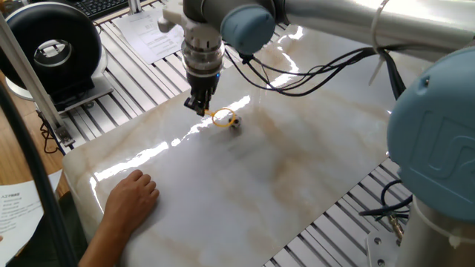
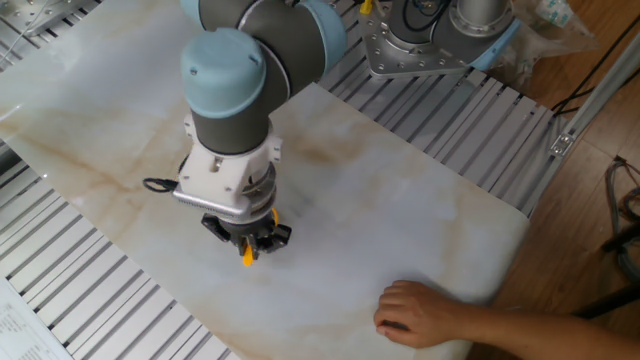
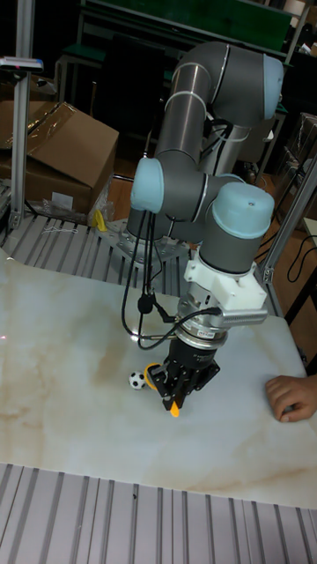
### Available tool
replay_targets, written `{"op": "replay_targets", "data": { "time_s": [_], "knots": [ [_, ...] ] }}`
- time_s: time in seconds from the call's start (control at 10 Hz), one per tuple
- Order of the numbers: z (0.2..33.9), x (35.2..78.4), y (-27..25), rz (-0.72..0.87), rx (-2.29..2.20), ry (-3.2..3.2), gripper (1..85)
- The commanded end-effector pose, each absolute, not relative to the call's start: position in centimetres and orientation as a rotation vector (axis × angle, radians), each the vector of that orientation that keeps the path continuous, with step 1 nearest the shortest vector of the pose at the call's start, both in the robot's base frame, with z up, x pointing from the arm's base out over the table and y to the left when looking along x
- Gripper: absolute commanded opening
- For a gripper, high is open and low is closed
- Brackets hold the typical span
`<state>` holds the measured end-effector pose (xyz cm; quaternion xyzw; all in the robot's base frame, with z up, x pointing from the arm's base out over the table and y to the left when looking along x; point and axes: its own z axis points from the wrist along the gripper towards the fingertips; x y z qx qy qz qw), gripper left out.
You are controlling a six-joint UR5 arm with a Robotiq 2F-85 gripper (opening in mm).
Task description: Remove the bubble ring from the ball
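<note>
One fixed view: thin yellow-orange plastic bubble ring with a short straight handle (image 1: 221, 116), handle end pinched between the dark fingers (image 1: 202, 104) of the grey UR5 arm's two-finger gripper (image 1: 199, 106), hoop tilted and raised off the pale marble-patterned worktop (image 1: 297, 163). Tiny white ball with black soccer patches (image 1: 234, 122) just beside the hoop's far edge, resting on the worktop, no longer encircled as far as can be told. Bare human hand (image 1: 132, 194) loosely curled on the near corner of the worktop, well apart from the gripper.

Tall fixed view: same ball (image 3: 136, 380) on the worktop just to the side of the gripper (image 3: 176, 392), orange handle tip (image 3: 174, 409) poking out below the clamped fingers (image 3: 165, 386); hoop mostly hidden behind them.

Other fixed view: gripper (image 2: 247, 240) seen from behind, a yellow stub of the ring (image 2: 248, 256) visible beneath it and a bit of the hoop beside it, ball hidden. Hand (image 2: 425, 312) at the worktop's edge.
</note>
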<state>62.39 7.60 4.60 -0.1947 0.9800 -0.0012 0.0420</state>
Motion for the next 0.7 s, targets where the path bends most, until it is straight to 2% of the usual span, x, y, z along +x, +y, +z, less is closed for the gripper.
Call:
{"op": "replay_targets", "data": {
  "time_s": [0.0, 0.3, 0.6],
  "knots": [
    [5.9, 62.9, 6.8, 0.039, -0.562, 3.007, 1.3],
    [6.1, 64.3, 3.1, -0.123, -0.708, 2.971, 1.3],
    [5.5, 65.9, 0.7, -0.100, -0.846, 2.896, 1.3]
  ]
}}
